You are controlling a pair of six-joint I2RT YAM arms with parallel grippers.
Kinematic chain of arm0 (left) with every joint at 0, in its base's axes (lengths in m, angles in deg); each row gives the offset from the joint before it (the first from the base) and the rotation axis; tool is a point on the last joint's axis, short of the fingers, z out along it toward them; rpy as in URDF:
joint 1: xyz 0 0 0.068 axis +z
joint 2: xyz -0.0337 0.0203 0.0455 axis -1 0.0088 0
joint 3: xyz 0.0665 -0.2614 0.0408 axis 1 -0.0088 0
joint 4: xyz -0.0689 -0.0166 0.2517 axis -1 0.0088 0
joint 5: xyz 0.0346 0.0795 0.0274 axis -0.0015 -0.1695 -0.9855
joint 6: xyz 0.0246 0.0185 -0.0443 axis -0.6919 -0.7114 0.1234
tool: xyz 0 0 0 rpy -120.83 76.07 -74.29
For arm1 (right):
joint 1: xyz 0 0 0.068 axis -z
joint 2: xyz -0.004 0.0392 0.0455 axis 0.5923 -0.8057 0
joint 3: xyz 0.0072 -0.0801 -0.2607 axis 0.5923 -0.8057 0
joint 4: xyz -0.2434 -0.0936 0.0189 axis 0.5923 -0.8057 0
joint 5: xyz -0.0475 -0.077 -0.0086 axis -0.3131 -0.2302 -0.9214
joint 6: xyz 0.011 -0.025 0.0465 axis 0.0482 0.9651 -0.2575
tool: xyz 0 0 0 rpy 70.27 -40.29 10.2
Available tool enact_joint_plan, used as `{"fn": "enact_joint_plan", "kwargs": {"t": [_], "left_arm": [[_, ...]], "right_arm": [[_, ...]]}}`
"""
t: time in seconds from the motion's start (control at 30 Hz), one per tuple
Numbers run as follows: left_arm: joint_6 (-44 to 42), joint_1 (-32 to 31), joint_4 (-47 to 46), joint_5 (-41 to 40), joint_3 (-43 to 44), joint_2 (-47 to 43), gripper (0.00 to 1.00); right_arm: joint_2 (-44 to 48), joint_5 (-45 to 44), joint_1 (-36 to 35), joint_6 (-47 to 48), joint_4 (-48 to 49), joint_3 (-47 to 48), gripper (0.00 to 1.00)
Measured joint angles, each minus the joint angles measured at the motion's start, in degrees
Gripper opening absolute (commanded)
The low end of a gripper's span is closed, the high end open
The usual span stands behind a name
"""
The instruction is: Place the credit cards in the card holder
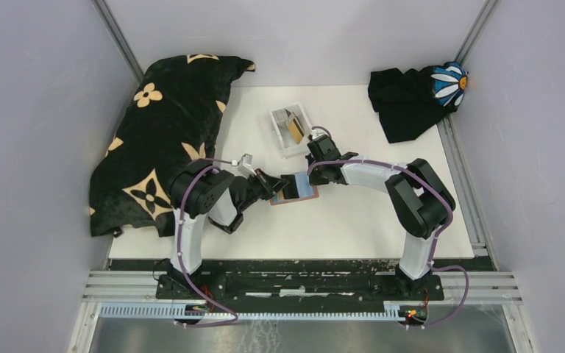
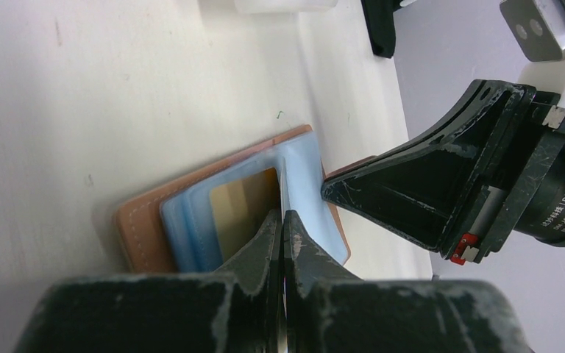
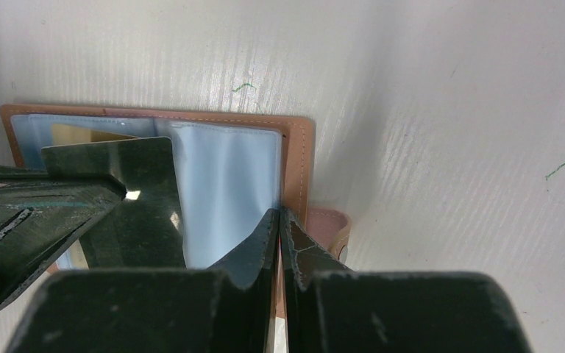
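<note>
Card holder [image 1: 295,194] lies open at the centre of the table [image 1: 368,220], a gold card [image 2: 241,207] in its clear sleeves, as left gripper [image 2: 282,218] and right gripper [image 3: 279,218], both closed with a dark card gripped in the left, press on it; best that one pins the leather while the other gently nudges the card home.
</note>
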Motion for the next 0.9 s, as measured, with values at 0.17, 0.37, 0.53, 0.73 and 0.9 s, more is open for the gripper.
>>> {"fn": "enact_joint_plan", "kwargs": {"t": [0.17,0.37,0.53,0.73,0.9], "left_arm": [[3.52,-0.09,-1.99,-1.25,-1.42,0.59,0.03],[6.58,-0.11,-2.6,-1.84,-1.6,1.2,0.03],[7.72,-0.11,-2.93,-1.99,-1.6,1.46,0.03],[8.96,-0.11,-2.05,-2.01,-1.07,1.46,0.03],[9.66,-0.11,-0.7,-2.01,-0.37,1.31,0.03]], "right_arm": [[0.0,0.0,0.0,0.0,0.0,0.0,0.08],[0.0,0.0,0.0,0.0,0.02,0.0,0.08],[0.0,0.0,-0.02,0.0,0.02,0.0,0.08],[0.0,-0.04,-0.07,0.0,0.02,0.0,0.08],[-0.02,-0.04,-0.07,0.0,0.04,0.0,0.08]]}}
